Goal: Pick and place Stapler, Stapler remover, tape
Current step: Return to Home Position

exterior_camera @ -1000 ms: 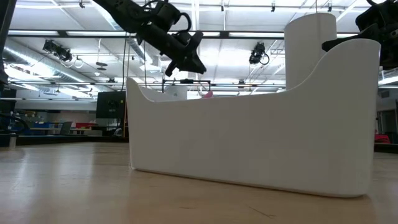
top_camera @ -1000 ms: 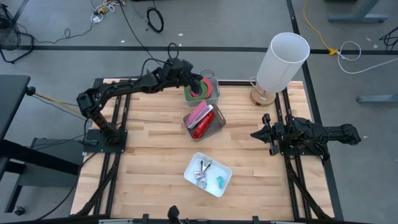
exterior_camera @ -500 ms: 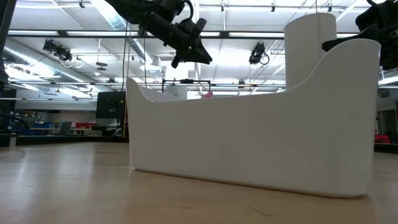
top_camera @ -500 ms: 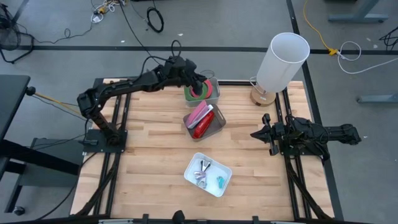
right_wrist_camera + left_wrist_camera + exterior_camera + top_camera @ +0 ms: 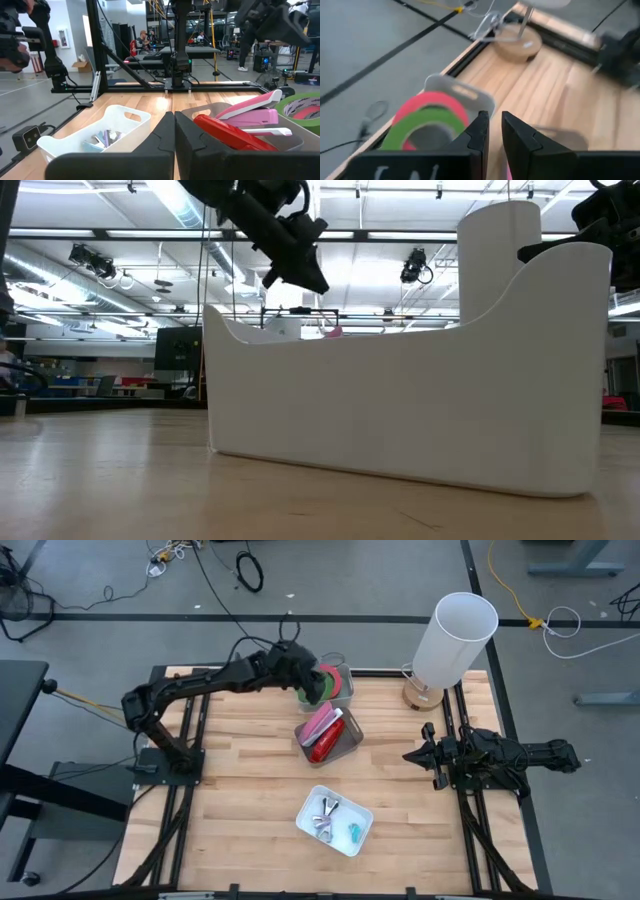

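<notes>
High view: left gripper (image 5: 312, 683) is hovering over the far gray bin (image 5: 350, 680), at the table's far edge. The tape rolls (image 5: 332, 688) are lying stacked inside it, green and red-pink showing. The staplers (image 5: 322, 730) are sitting in the middle gray bin (image 5: 352, 740), the staple removers (image 5: 326, 818) in the near white bin (image 5: 305, 815). The right gripper (image 5: 420, 756) is waiting at the table's right side.

Low view: the left gripper is hanging high above the white bin's wall, nothing showing in it.

Left wrist view: the fingers (image 5: 479, 131) are looking almost pressed together, probably a thin gap, pinching nothing. The rolls are resting below them in the bin.

Right wrist view: the fingers (image 5: 162, 137) are pressing together, empty, pointing across at the bins.

Judgement: sorting is looking finished, so the step in hand is getting the left arm home. That is calling for folding back toward its base at the left without clipping the bin.
</notes>
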Robot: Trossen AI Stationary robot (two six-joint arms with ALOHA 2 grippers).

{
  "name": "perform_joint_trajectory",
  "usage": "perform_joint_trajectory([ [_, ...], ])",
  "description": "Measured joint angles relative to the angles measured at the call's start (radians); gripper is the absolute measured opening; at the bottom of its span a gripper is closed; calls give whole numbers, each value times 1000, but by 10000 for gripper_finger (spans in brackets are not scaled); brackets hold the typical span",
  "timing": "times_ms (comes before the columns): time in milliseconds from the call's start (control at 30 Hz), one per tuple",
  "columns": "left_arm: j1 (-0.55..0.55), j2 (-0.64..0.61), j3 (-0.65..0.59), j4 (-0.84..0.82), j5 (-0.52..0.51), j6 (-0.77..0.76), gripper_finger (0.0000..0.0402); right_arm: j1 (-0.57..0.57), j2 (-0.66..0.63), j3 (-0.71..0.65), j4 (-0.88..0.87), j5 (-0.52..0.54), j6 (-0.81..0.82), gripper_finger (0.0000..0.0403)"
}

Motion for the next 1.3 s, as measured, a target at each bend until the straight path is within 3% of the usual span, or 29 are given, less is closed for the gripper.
perform_joint_trajectory([
  [133, -36, -32, 0, -84, -71, 52, 53, 0, 0, 0, 0, 0, 0, 2],
  [333, -93, -69, 1, -181, -76, 62, 45, 0, 0, 0, 0, 0, 0, 2],
  [567, -182, -82, 0, -260, -58, 135, 5, 0, 0, 0, 0, 0, 0, 2],
  [767, -249, -141, -28, -251, -53, 228, 4, 0, 0, 0, 0, 0, 0, 2],
  [967, -309, -226, -179, -227, -53, 349, 4, 0, 0, 0, 0, 1, 0, 2],
  [1100, -364, -300, -329, -87, -52, 414, 3, 0, 0, 0, 0, 0, 0, 2],
  [1300, -413, -395, -526, 83, -56, 375, 2, 0, 0, 0, 0, 0, 0, 2],
])
